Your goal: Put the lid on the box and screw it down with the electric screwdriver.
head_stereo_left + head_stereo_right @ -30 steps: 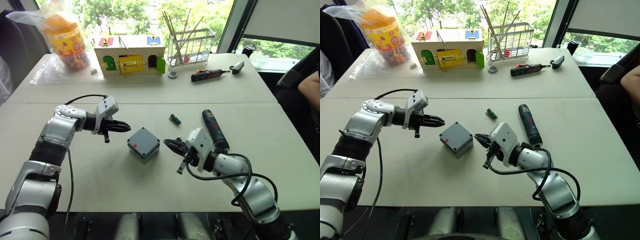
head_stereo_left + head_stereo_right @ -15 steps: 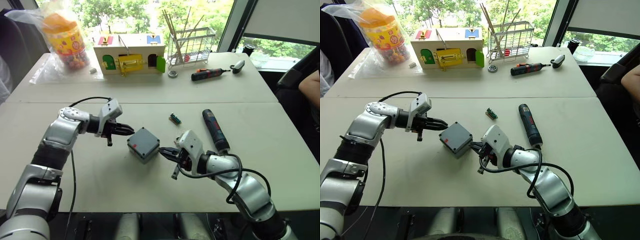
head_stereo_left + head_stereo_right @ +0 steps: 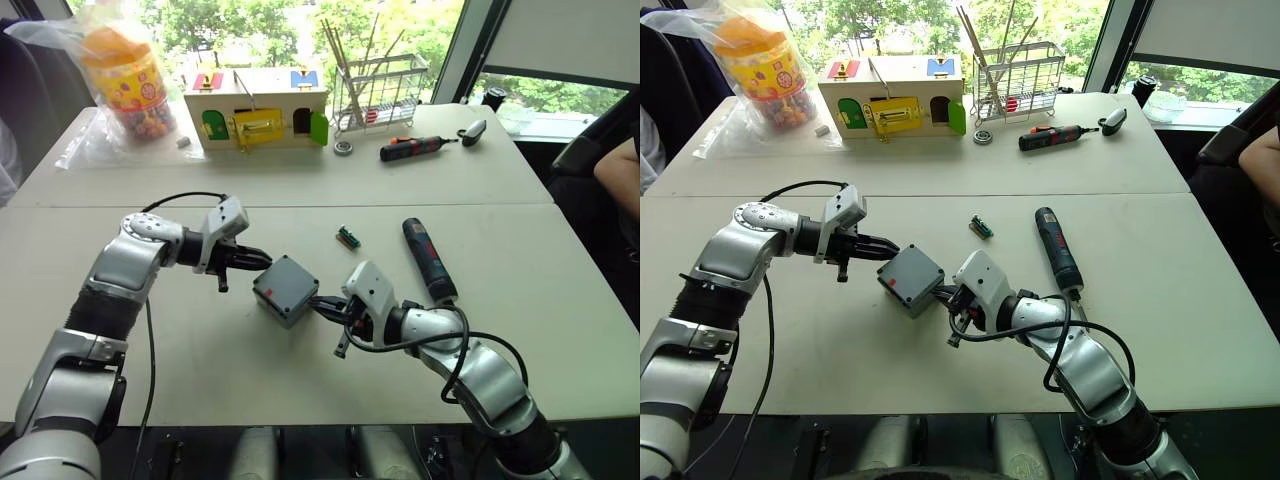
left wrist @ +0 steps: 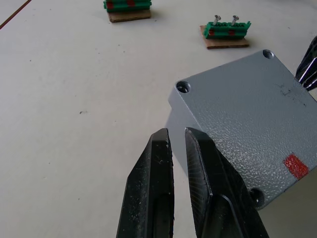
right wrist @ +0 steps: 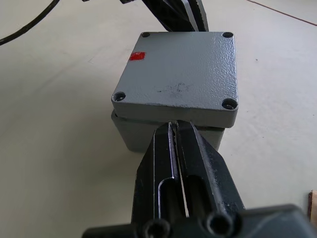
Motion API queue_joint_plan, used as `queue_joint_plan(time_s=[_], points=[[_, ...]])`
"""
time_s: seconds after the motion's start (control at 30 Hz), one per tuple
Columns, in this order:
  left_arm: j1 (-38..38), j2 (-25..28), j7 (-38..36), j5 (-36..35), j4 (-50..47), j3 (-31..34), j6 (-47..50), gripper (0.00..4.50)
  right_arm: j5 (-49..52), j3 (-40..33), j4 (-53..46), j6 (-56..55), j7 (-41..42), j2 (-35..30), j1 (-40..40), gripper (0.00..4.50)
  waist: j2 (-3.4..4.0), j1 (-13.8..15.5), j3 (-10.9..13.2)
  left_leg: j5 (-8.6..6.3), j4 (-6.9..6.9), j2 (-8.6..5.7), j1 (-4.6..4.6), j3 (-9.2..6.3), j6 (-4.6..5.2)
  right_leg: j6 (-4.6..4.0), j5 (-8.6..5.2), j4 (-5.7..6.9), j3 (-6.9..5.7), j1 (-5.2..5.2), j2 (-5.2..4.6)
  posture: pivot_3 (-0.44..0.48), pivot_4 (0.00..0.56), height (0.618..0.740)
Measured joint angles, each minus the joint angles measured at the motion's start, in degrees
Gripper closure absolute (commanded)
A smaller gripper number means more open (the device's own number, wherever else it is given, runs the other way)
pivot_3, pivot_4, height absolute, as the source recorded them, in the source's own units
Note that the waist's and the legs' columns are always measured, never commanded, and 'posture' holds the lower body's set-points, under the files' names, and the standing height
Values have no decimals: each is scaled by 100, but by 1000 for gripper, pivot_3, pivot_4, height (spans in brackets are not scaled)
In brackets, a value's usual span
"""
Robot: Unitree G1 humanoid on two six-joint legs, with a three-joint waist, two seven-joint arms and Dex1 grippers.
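Note:
The grey box (image 3: 281, 304) stands mid-table with the lid (image 3: 287, 281) lying flat on top, a small red mark near one corner. My left gripper (image 3: 262, 259) is shut, and its tips rest against the box's left side; the left wrist view shows those fingers (image 4: 158, 163) beside a lid (image 4: 237, 114) corner. From the right, my shut right gripper (image 3: 318, 302) presses its tips against the seam under the lid (image 5: 178, 79). The electric screwdriver (image 3: 428, 260) lies on the table to the right of the box, with neither gripper on it.
A green screw holder (image 3: 348, 237) lies just beyond the box. At the back stand a wooden toy house (image 3: 257, 108), a wire rack (image 3: 380, 90), a bagged jar (image 3: 125, 75) and a slim black-and-orange screwdriver (image 3: 415, 149). A person's arm (image 3: 620, 175) shows at the right edge.
My right gripper has moved left until its tips meet the box's right side. My left gripper has moved right up to the box's left side.

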Motion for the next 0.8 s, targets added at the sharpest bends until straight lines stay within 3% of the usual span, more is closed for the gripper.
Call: queue_joint_plan(time_s=[0.8], points=[[234, 128, 36, 57, -195, -3, 13, 4054, 24, 68, 172, -3, 18, 114, -82, 4456, 0, -16, 0, 0, 0, 0, 0, 0, 0, 0, 0, 0, 0, 0, 0, 0, 150, 736]])
